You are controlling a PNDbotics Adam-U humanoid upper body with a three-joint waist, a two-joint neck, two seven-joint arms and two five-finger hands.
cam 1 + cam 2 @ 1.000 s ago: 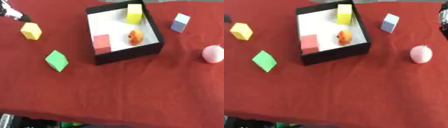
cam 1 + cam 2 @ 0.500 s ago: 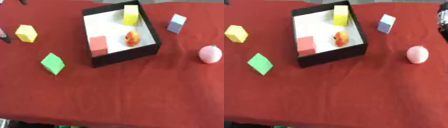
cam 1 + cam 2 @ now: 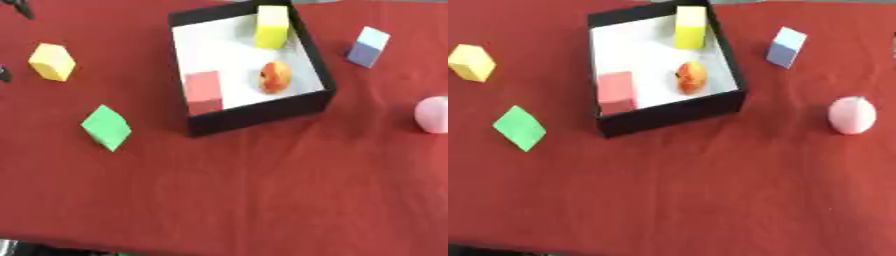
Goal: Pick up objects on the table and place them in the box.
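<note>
Only dark bits of the left hand (image 3: pixel 19 8) are showing at the top-left corner and left edge of the left eye view, so I cannot tell its state; a sliver of the right hand is showing at the right edge of the right eye view. The yellow block (image 3: pixel 52 61) is lying nearest, at about five o'clock from that hand, on the red counter (image 3: pixel 262 190). At five o'clock from it the green block (image 3: pixel 106 127) is sitting, open cloth all round. At three o'clock the black box (image 3: pixel 262 112) is holding a red block (image 3: pixel 204 91), an orange fruit (image 3: pixel 275 77) and a tall yellow block (image 3: pixel 272 26). Beyond it, the blue block (image 3: pixel 786 47) and pink ball (image 3: pixel 852 115) are waiting rightward, likelier for the right hand.
</note>
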